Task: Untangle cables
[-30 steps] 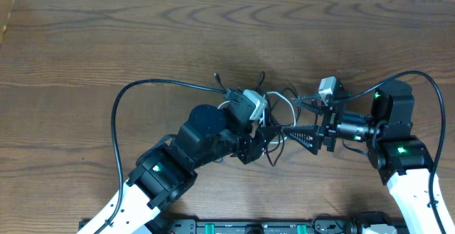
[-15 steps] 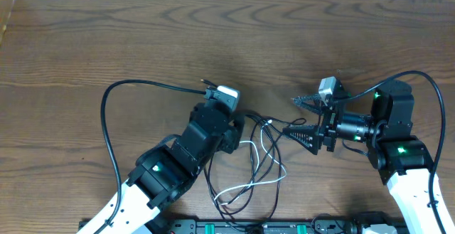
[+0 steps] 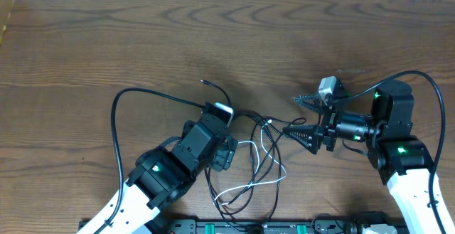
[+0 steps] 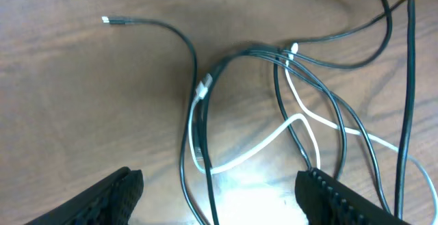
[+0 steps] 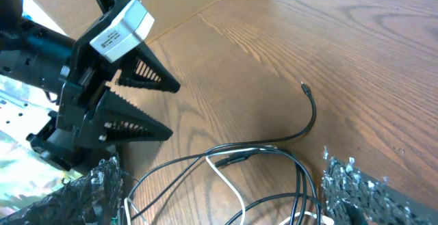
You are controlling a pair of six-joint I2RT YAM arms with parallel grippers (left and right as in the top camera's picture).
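Both claws spread, empty. Just ahead of our left claw [image 4: 217, 184] the white cord [image 4: 260, 139] crosses the black cords [image 4: 239, 50]; we should pinch white alone, right claw [image 5: 219, 177] steadying black.

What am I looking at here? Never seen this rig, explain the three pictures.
These are two robot arms at a wooden table. The overhead picture looks straight down on both. The other two pictures come from a camera on each arm's wrist, looking past its own claw. The left claw and the right claw both stand open and hold nothing. Between them a loose tangle of thin black cables and one white cable lies on the wood. The job is to untangle them.
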